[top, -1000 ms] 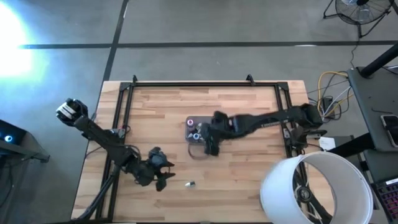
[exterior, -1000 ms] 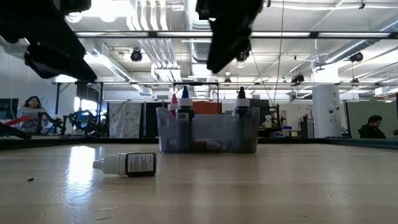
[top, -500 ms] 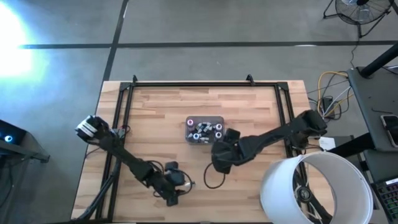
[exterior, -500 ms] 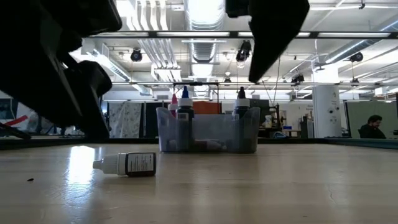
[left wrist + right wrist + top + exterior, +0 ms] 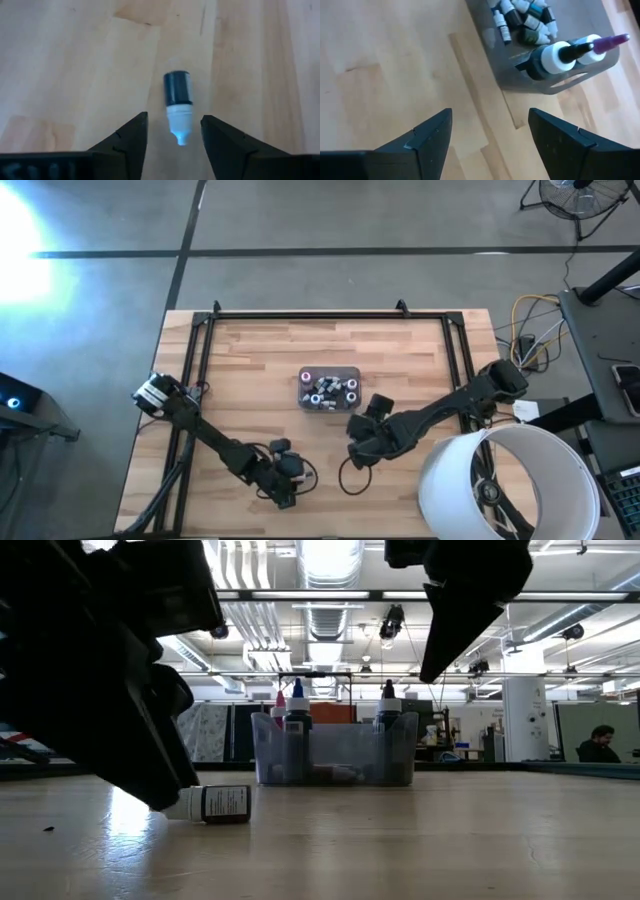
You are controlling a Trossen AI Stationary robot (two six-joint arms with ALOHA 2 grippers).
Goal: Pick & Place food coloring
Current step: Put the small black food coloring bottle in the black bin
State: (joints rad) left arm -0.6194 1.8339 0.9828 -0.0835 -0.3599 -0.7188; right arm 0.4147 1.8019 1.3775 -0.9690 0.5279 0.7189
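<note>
One food coloring bottle (image 5: 178,100), dark body with a white cap, lies on its side on the wood table near the front edge (image 5: 215,803). My left gripper (image 5: 174,117) is open and low over it, one finger on either side of the cap end, with a gap on both sides. Several more food coloring bottles (image 5: 525,15) lie in the small grey tray (image 5: 329,390) at mid-table. My right gripper (image 5: 358,455) hangs open above the table, on the near side of the tray, with nothing between its fingers (image 5: 490,112).
Taller dropper bottles (image 5: 297,710) (image 5: 388,705) stand upright in the tray. A cable loop (image 5: 350,478) lies near my right gripper. A large white bin (image 5: 505,480) stands at the near right corner. Black frame rails (image 5: 200,350) run along the table's sides and back.
My left gripper has come down and toward the table's right and near edge, until its fingers flank the lying bottle. My right gripper has moved from beside the tray toward the near edge. The bottle has kept its place.
</note>
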